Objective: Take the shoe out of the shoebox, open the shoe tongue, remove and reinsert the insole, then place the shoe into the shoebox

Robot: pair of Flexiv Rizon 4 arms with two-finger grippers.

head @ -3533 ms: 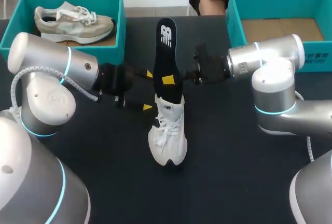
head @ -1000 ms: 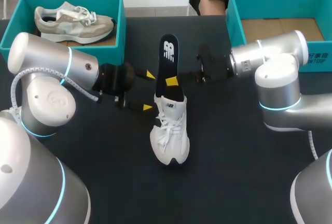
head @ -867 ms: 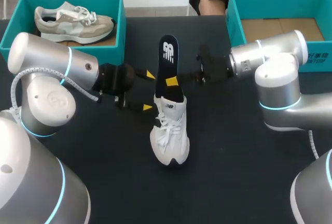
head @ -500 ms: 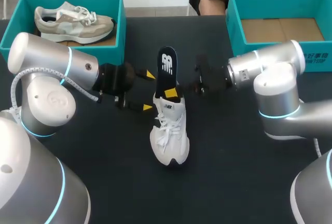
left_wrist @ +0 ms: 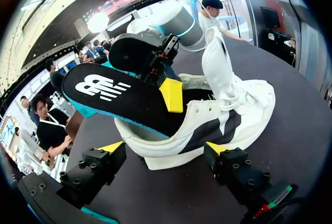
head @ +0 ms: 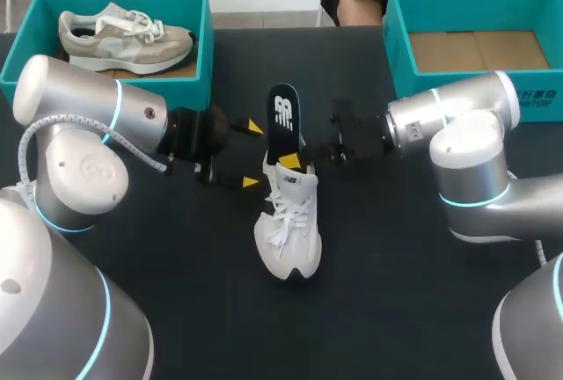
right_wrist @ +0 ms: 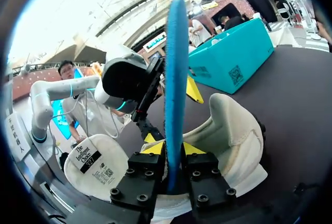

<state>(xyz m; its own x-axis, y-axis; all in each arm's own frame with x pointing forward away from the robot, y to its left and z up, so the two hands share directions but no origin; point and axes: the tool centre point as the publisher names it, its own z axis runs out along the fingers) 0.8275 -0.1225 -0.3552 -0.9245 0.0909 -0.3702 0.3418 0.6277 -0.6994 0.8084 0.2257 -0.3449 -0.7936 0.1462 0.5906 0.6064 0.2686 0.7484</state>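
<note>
Centre of the matte black table (head: 193, 310): the white shoe (head: 287, 226) stands on its sole, toe toward the robot, with its laces in a loose criss-cross over the smooth upper. The insole (head: 282, 116) is partly in. Its front end is tucked down into the padded heel opening, and the rest rises out of it as a long, flat blade with a rounded end. The top face is black with a white logo, and the underside shows a bright blue edge.

The right gripper (right_wrist: 173, 151) comes in from the side and has the insole clamped. Its 2 black, bolt-studded fingers are closed tight on either face of the thin sheet, with the yellow tips pressed flat against it just above the shoe's collar.

In the left wrist view the tongue (left_wrist: 215, 53) stands pulled up and forward, soft and creased, above a dark panel on the shoe's side.

The left gripper (head: 252, 155) sits low at the heel end, spread wide and holding nothing. Both yellow tips are on the same side of the heel. Whether either tip touches the sole, I cannot tell.

At the far left corner sits a teal box (head: 204, 37) with a grey shoe (head: 127, 35) lying inside. At the far right is a second teal box (head: 398, 41), showing its brown cardboard floor.
</note>
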